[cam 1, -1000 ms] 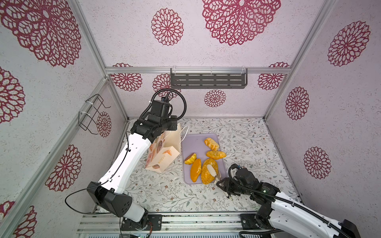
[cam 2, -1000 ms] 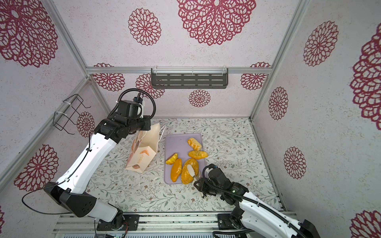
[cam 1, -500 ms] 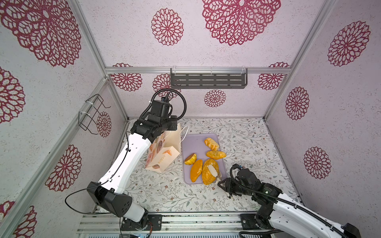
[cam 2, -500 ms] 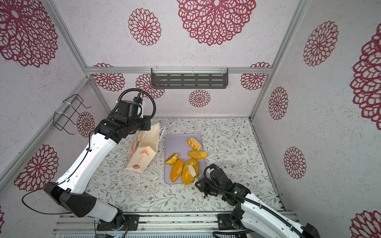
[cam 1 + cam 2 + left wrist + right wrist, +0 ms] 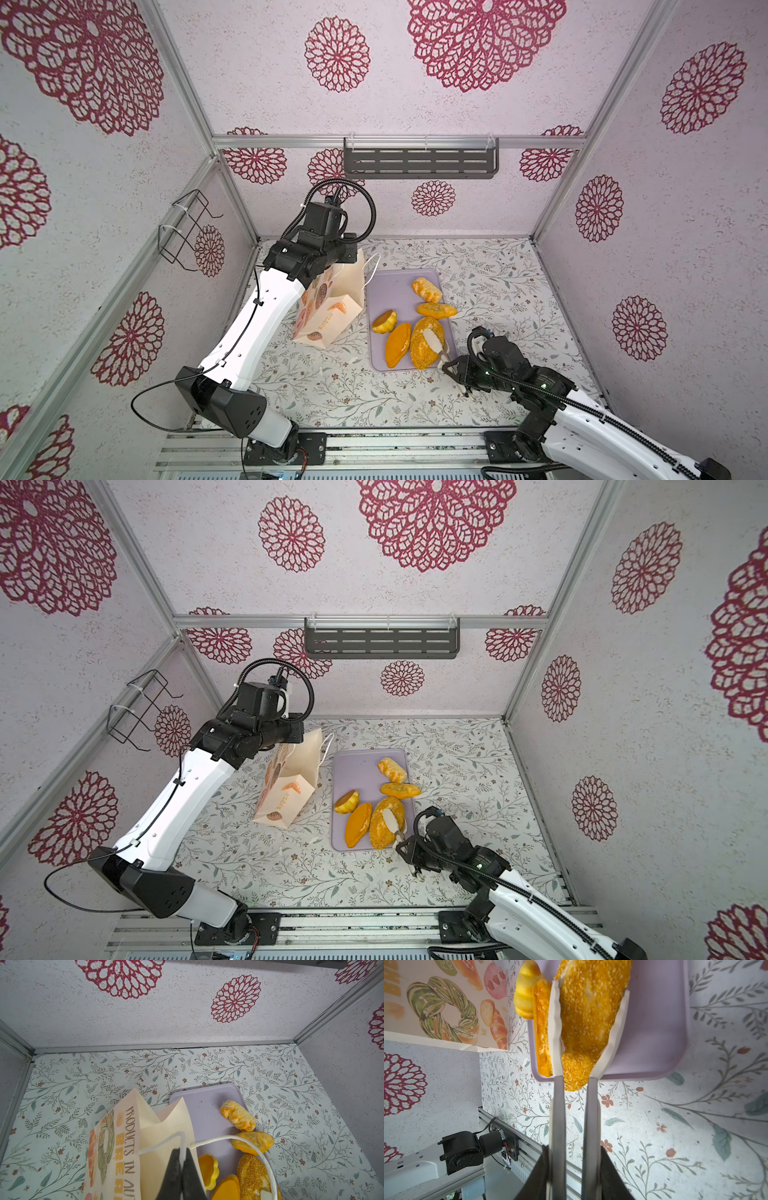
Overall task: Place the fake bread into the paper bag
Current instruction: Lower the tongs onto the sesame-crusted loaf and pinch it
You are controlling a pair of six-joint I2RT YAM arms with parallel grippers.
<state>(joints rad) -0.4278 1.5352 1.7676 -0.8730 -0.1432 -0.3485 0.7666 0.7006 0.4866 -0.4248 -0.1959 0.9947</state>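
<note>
Pinching one white cord handle of the paper bag with the left gripper, jaws pressed tight together on the cord. Holding the bag's mouth up and tilted, with its base down on the counter, just left of the lilac tray and towards the far left of the scene. Clamping the seeded loaf with the right gripper, with white pads laid against both long flanks and the loaf's near end poking over the tray's near rim. Showing five pieces of fake bread, all on the tray and outside the bag: seeded loaf at the near right, smooth oval loaf touching its left side, round bun just beyond the oval, nearer twisted roll just past the seeded loaf's far end, far twisted roll beyond that. Leaving the bag's second handle free, looped over the tray's bread in the left wrist view
</note>
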